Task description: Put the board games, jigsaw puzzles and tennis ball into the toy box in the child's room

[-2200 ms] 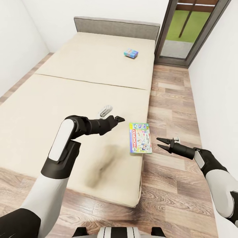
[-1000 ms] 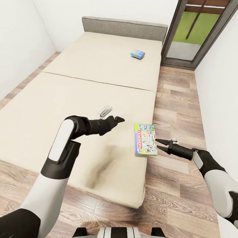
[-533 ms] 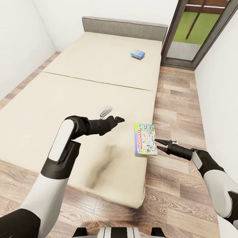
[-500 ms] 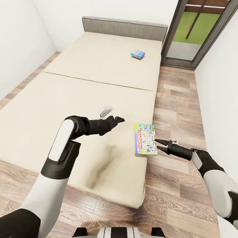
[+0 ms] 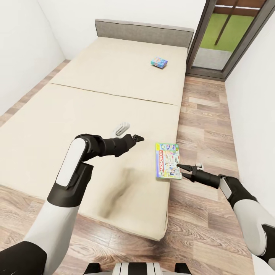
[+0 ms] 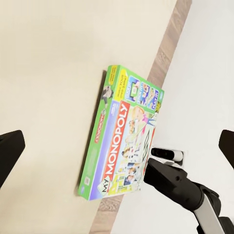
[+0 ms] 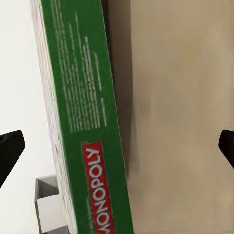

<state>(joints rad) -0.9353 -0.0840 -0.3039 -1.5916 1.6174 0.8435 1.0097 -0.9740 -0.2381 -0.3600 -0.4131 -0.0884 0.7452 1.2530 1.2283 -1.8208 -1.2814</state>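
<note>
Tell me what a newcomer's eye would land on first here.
The bright MONOPOLY box lies at the bed's near right edge, with the right claw reaching its corner. A small blue game box sits far off near the headboard, and the left claw hovers over the mattress.

Monopoly box (image 5: 167, 160) at bed (image 5: 76, 114) edge, smaller box (image 5: 159, 62) near headboard (image 5: 143, 32)
</note>
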